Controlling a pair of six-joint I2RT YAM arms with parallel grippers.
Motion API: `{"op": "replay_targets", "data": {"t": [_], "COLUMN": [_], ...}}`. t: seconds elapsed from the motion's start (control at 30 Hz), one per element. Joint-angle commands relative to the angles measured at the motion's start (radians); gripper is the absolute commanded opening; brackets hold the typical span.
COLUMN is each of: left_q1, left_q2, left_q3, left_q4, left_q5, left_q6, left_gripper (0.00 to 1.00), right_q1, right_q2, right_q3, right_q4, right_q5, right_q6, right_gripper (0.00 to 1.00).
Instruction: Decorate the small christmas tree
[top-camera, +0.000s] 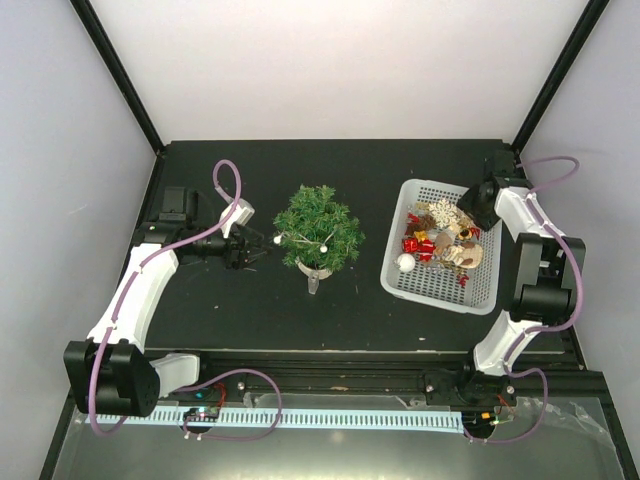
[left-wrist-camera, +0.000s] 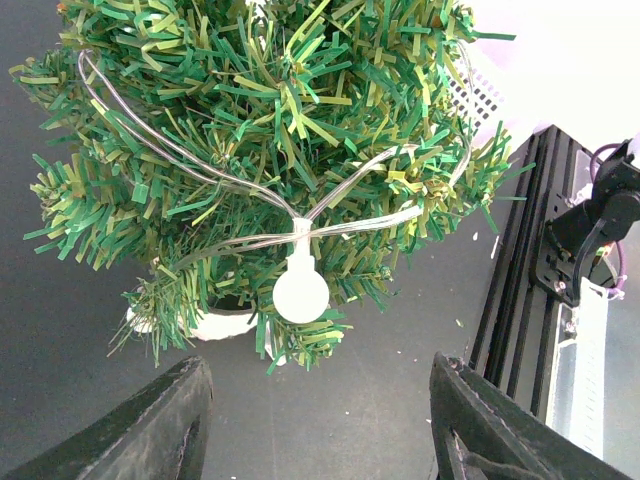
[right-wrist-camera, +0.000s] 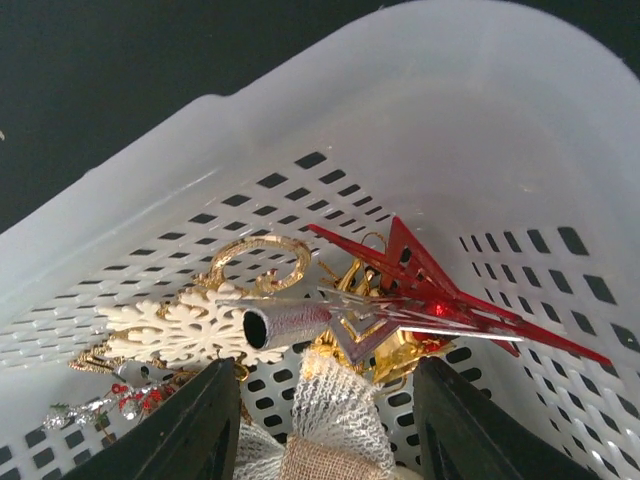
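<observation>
Your small christmas tree (top-camera: 318, 228) stands mid-table (top-camera: 230, 310), with the basket (top-camera: 400, 285) well apart to its right. Your left gripper (top-camera: 258, 247) sits just left of the tree, facing a bulb (left-wrist-camera: 300, 293) that hangs on the lower branches. Your right gripper (top-camera: 468, 212) is over the basket's far right corner, above the ornaments (top-camera: 440, 240) heaped in its far half. There, a star (right-wrist-camera: 430, 300) lies right of a snowflake (right-wrist-camera: 170, 335).
</observation>
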Motion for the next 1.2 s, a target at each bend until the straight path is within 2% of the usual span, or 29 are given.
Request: {"op": "replay_targets", "data": {"t": [0.0, 0.5, 0.77, 1.07, 1.17], "left_q1": [0.007, 0.007, 0.007, 0.007, 0.007], "left_q2": [0.001, -0.007, -0.009, -0.002, -0.009], "left_q3": [0.002, 0.002, 0.001, 0.002, 0.003], "left_q4": [0.005, 0.002, 0.006, 0.012, 0.009], "left_q5": [0.022, 0.022, 0.021, 0.019, 0.018], "left_q6": [0.022, 0.021, 0.02, 0.019, 0.019], "left_gripper": [0.6, 0.59, 0.58, 0.58, 0.58], "right_q1": [-0.014, -0.014, -0.015, -0.014, -0.015], "right_q2": [0.016, 0.057, 0.034, -0.025, -0.042], "right_q3": [0.011, -0.015, -0.053, -0.102, -0.107], "right_q4": [0.043, 0.096, 0.121, 0.124, 0.121], "right_q5": [-0.031, -0.064, -0.077, -0.069, -0.057], "right_q6": [0.03, 0.048, 0.052, 0.041, 0.043], "right_gripper": [0.5, 0.48, 0.34, 0.26, 0.19]}}
